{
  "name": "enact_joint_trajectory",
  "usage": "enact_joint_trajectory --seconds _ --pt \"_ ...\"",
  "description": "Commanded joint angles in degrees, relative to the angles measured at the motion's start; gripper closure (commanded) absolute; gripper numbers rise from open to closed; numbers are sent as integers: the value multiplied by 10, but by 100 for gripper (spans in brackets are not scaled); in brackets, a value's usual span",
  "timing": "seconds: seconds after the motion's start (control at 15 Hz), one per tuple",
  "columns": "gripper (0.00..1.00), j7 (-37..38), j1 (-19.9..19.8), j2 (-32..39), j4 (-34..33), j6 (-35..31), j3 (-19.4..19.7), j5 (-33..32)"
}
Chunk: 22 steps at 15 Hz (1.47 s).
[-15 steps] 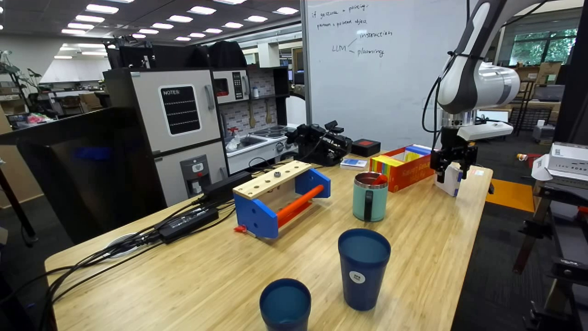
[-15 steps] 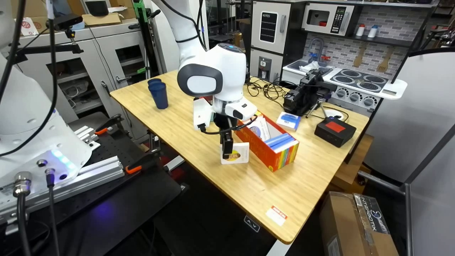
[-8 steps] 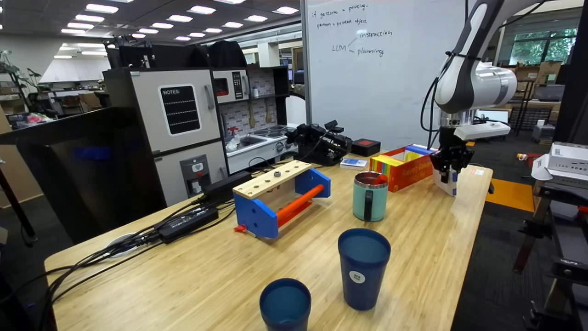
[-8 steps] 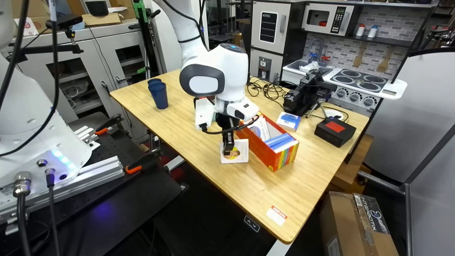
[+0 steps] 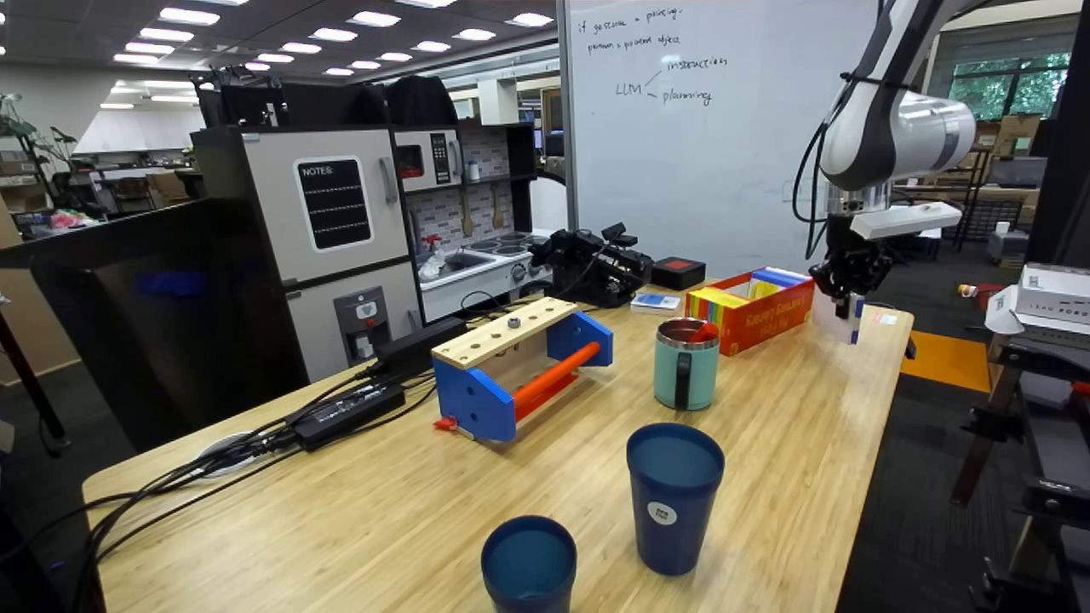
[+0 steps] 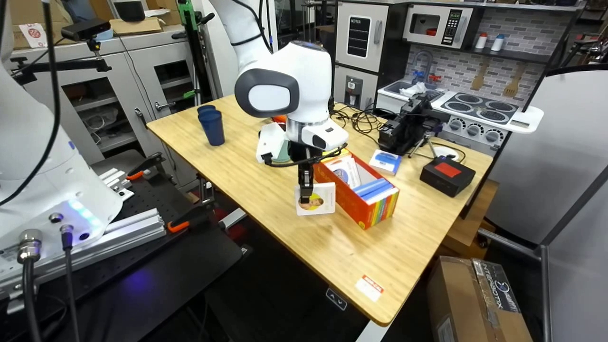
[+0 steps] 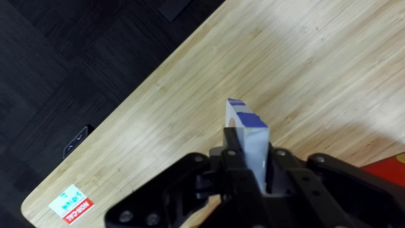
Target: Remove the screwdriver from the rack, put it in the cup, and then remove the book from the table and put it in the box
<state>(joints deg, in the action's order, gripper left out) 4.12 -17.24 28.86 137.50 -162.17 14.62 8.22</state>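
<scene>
Table (image 6: 380, 259), wood top, runs below claw (image 7: 251, 139); claw sits over it near one long edge. White arm (image 6: 311, 73) directly above claw. Black device (image 5: 592, 268) across the table from claw, well apart. Rack (image 5: 524, 330), blue sides, tan top with holes, also well apart from claw. Box (image 6: 344, 198), orange-red, blue and yellow showing at top: just beside claw in both exterior views, with a red bit of it at lower right of the wrist view. Two dark blue cups (image 5: 675, 519), upright, well apart from claw. Teal cup (image 5: 670, 370), upright, handle showing, between claw and rack in an exterior view, nearer to claw than the blue pair. Black case (image 6: 447, 175) with red patch on top, beyond the box from claw. Book (image 6: 324, 195), white cover with round yellow picture, blue marks along its edge: in claw, which is closed on it from both faces. It's upright, bottom edge seems to hang just above table. White-and-blue packet (image 6: 385, 161), lying on table, past the box from claw. White-and-red sticker (image 6: 369, 288) on table near a corner, apart from claw. Screwdriver (image 5: 705, 332): only an orange-red end shows, sticking out of teal cup, well apart from claw; rest hidden.
</scene>
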Motion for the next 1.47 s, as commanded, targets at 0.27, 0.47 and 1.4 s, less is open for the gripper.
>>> enact_joint_trajectory --seconds 0.27,0.47,1.4 --pt "96 127 122 -172 72 63 160 -226" --pt "96 149 107 -213 51 53 166 -338" --pt "85 26 47 -277 32 42 59 -303"
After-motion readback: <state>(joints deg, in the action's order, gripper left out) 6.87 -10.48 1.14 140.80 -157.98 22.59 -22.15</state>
